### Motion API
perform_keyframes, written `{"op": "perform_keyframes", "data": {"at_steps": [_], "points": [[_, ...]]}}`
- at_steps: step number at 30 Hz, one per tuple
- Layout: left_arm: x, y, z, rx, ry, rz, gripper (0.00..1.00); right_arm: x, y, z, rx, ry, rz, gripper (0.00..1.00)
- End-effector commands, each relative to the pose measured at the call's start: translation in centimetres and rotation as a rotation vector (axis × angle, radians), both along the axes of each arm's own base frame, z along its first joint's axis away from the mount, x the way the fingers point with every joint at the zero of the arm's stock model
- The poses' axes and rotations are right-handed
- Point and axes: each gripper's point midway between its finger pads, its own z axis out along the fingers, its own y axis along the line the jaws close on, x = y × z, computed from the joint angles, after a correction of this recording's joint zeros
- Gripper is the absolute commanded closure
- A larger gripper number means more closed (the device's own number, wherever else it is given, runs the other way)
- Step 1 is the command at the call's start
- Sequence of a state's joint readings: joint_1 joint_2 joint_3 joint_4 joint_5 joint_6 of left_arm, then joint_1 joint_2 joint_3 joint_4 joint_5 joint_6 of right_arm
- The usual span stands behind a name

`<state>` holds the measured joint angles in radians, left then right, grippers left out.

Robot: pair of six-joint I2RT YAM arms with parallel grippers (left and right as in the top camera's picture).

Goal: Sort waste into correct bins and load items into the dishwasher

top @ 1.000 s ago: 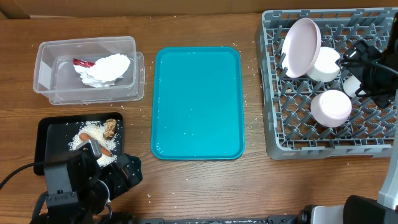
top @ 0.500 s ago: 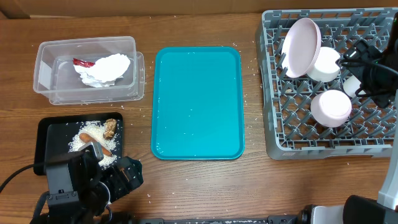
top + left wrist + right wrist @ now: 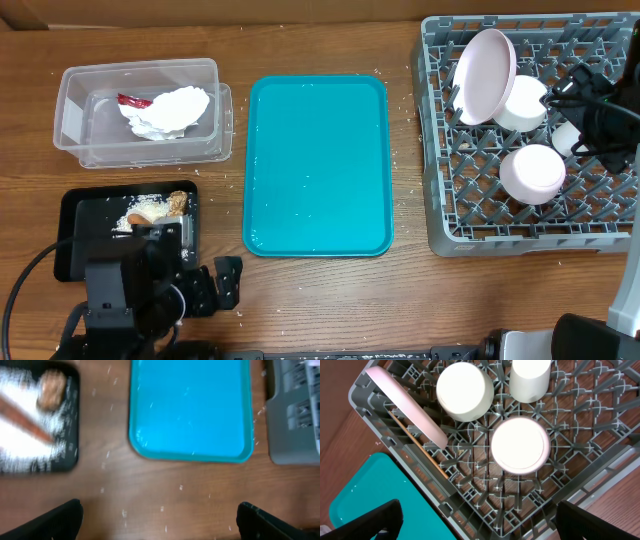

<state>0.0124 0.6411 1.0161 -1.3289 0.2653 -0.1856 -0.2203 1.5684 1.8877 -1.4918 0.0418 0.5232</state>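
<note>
While your left hand hangs well above the bare desk at the near left, fingers spread wide and empty, the black tray just beyond it holds rice, carrot stick and brown chunk. Your right hand hovers, equally wide and empty, above the grey rack at the right, where plate, bowls and cup sit. Napkin and red wrapper lie in the clear tub, far left.
</note>
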Motion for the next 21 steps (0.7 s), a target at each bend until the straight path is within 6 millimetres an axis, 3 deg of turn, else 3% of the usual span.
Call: {"op": "perform_keyframes", "data": {"at_steps": [1, 5, 10, 16, 21], "points": [[0.2, -1.8, -0.1, 0.004, -0.104, -0.187, 0.00, 0.1, -0.2, 0.5, -0.012, -0.016, -0.005, 0.00], [1.4, -3.5, -1.0, 0.012, -0.257, -0.351, 0.00, 0.1, -0.2, 0.5, -0.012, -0.016, -0.005, 0.00], [3.3, -4.5, -3.1, -0.014, -0.400, -0.399, 0.00, 0.1, -0.2, 0.5, -0.012, -0.016, -0.005, 0.00], [4.8, -4.6, -6.1, 0.005, -0.492, -0.403, 0.00, 0.1, -0.2, 0.5, -0.012, -0.016, -0.005, 0.00], [5.7, -4.6, -7.1, 0.025, -0.594, -0.404, 0.00, 0.1, -0.2, 0.5, -0.012, -0.016, -0.005, 0.00]]}}
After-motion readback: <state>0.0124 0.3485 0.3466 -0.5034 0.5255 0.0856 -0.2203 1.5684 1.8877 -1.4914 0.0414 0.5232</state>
